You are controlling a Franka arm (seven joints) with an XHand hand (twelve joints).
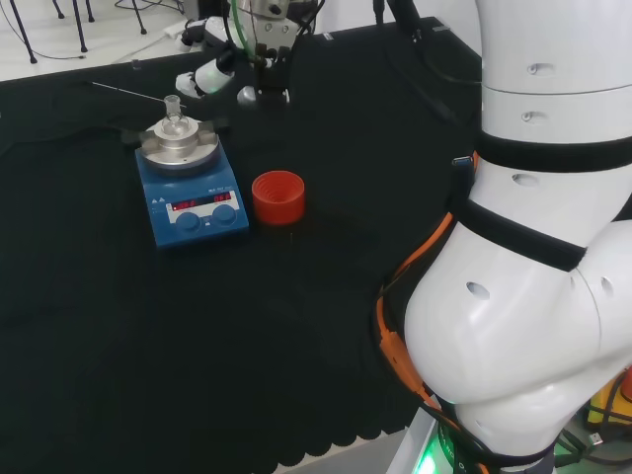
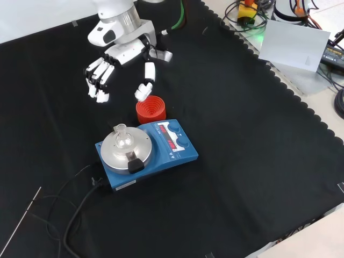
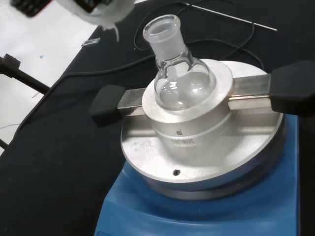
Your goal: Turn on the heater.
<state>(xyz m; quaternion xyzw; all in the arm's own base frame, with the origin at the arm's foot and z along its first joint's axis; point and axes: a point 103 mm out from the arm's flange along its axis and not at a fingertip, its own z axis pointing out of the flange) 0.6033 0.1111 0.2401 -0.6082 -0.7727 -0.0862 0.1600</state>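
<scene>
The heater (image 2: 153, 153) is a blue box with a round metal top plate (image 2: 126, 149), red displays and two blue knobs (image 2: 181, 141) on its sloped front. In the head view the heater (image 1: 191, 205) sits left of centre. A small clear round-bottom flask (image 2: 122, 137) stands in the metal block on the plate; the wrist view shows the flask (image 3: 182, 81) close up with nothing visible inside. My hand (image 2: 119, 58) hovers above the cloth beyond the heater in the front view, fingers partly bent, holding nothing. The hand (image 1: 209, 75) is behind the heater in the head view.
A red ribbed ring stand (image 2: 150, 109) sits right beside the heater's knob side, under my thumb tip. A black power cord (image 2: 75, 204) trails from the heater. A thin metal rod (image 2: 21, 223) lies on the cloth. The arm's white links (image 1: 533, 247) stand at right.
</scene>
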